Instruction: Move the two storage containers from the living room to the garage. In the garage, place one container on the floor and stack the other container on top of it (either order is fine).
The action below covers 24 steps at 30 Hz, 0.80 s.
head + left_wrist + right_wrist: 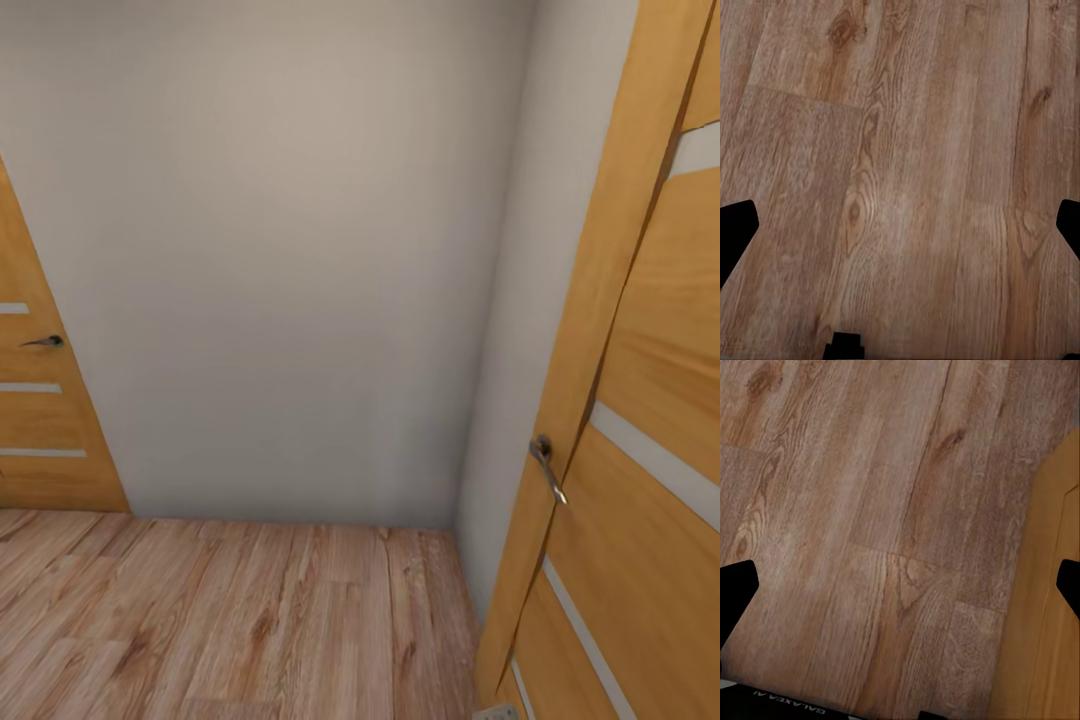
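My head view shows a beige wall (280, 250) and, at right, a door (640, 400) I could clip turning; both wrist views show plank floor between my left gripper (900, 225) and right gripper (900, 585), each spread apart and empty, with no container in sight.

Left-hand door (40, 400) — cut by the frame edge, only a strip with its handle (45, 342) visible. Right-hand door (640, 400) runs out of frame at top, side and bottom. Left gripper (900, 225) and right gripper (900, 585) — fingertips clipped at the edges, fingers wide apart.
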### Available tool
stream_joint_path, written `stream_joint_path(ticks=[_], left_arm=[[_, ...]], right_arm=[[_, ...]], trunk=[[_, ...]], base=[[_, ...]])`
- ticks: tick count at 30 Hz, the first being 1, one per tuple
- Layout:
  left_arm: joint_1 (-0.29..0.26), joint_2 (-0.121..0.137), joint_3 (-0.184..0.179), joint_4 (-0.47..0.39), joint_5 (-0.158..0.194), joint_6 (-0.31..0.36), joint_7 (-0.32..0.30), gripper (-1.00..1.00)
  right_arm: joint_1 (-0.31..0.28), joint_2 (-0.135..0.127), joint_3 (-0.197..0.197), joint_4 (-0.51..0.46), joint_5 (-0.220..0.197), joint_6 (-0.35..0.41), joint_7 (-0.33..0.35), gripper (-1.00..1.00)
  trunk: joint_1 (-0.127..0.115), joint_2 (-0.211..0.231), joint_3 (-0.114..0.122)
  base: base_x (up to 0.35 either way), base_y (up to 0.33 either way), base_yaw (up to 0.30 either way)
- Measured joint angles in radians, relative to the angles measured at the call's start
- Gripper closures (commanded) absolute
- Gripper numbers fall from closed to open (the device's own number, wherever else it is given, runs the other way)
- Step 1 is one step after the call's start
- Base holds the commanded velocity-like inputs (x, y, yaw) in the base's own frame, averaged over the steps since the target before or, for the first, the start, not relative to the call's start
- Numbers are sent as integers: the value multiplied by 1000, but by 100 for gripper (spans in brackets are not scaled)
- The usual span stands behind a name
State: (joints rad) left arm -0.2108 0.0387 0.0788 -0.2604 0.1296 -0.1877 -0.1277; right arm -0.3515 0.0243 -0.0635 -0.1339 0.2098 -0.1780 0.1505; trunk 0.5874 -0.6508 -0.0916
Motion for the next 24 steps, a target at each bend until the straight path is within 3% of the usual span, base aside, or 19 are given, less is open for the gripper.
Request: stream_joint_path(ticks=[18,24], left_arm=[[0,0,0,0,0,0,0,-100],[0,0,-2,0,0,1,0,-100]], right_arm=[[0,0,0,0,0,0,0,-100],[0,0,0,0,0,0,0,-100]], trunk=[[0,0,0],[0,0,0]], base=[[19,0,0],[198,0,0]])
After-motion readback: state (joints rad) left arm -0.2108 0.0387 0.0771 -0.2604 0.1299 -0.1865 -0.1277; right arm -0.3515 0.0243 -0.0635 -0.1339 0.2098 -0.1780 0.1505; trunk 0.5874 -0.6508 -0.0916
